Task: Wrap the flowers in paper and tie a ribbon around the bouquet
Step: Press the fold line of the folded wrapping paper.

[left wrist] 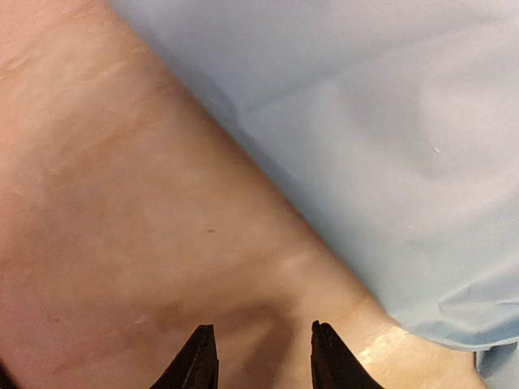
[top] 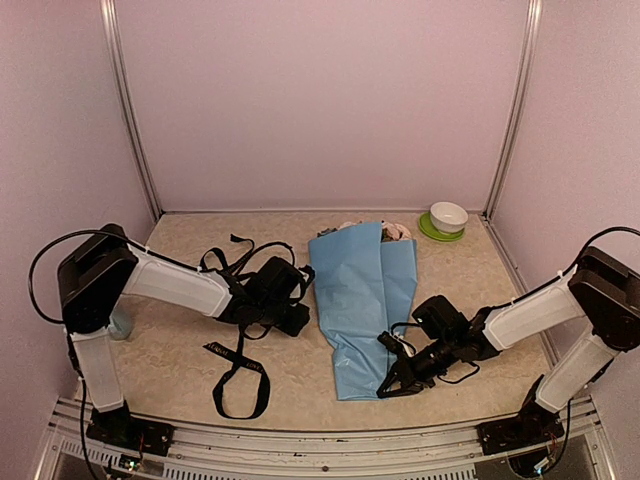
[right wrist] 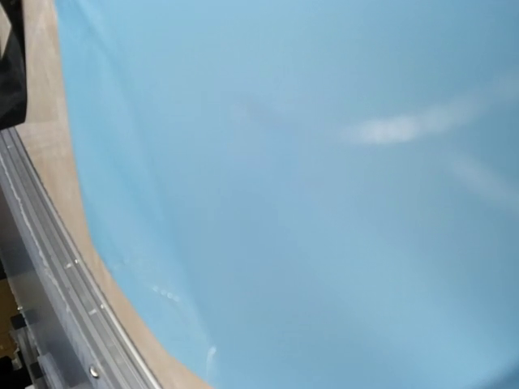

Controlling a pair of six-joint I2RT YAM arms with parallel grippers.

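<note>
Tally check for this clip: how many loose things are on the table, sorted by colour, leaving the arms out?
Light blue: 1, the paper
Black: 1, the ribbon
Pale pinkish: 1, the flowers, one bunch poking out at the paper's far end
White: 1, bowl
Green: 1, saucer under the bowl
Pale blue-green: 1, a thing partly hidden behind the left arm
Total: 6

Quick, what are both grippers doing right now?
Left gripper: open, holding nothing.
Right gripper: shut at the light blue paper sheet's edge; holding it or not, cannot tell.
</note>
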